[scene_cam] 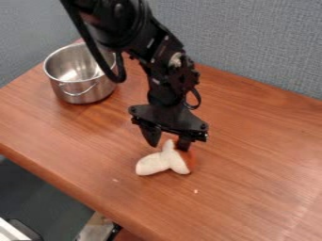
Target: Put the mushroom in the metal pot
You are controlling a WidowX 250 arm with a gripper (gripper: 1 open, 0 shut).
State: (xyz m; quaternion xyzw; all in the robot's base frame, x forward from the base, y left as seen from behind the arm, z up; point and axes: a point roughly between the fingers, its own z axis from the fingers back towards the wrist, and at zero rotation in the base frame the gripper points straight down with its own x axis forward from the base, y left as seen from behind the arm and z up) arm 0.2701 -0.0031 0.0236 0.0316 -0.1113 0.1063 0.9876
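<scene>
On the reddish-brown wooden surface (251, 132) the mushroom (164, 164) lies on its side toward the near edge, its thick cream-white stem pointing to the lower left and only a sliver of the reddish cap showing at its right end, up against the arm's fingers. The black gripper (172, 141) hangs directly over that cap end, pointing steeply down, its dark fingers reaching to the top of the mushroom. The jaws stand somewhat apart, with a gap showing between the two fingers, but the picture is too small and dark there to tell whether they merely straddle the cap or already press on it, so a grip cannot be confirmed. The arm rises from the gripper up and to the left, with black cables looping along it toward the top of the view. The metal pot (81, 74) stands upright at the far left corner of the surface, well apart from the mushroom, its shiny inside looking bare. A grey wall (265, 38) stands behind the surface.
</scene>
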